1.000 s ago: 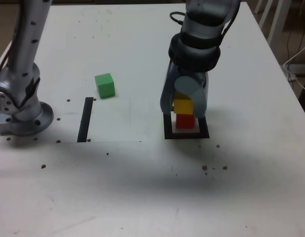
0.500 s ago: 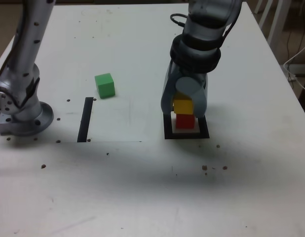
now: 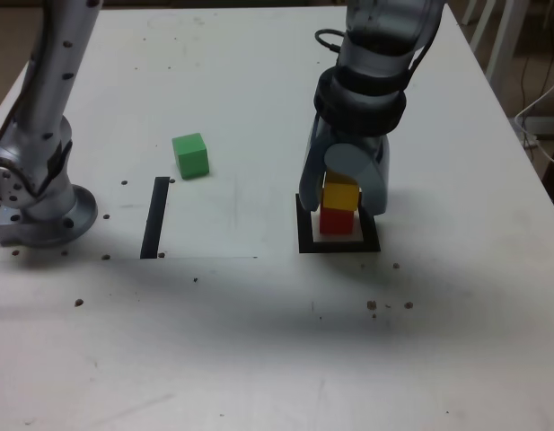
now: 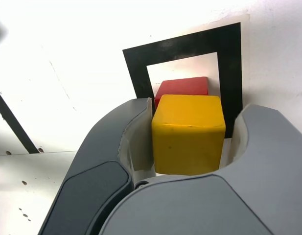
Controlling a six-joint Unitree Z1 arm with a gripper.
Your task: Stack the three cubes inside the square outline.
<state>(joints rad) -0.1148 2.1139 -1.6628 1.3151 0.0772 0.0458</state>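
Yellow cube (image 4: pixel 188 133) sits between parted jaws, atop red cube (image 4: pixel 182 86).

Arm (image 3: pixel 43 99): silver-grey metal tube with small dark screw dots along its length, rising from a round flanged base (image 3: pixel 45 215) with a black joint band, bolted near the counter's edge at the exterior view's left. Wrist section: grey housing with a thick black ribbed collar (image 3: pixel 359 97); a thin black cable (image 3: pixel 329 38) loops beside it. Gripper (image 4: pixel 190 147): broad, rounded dark-grey jaws with paler inner linings.
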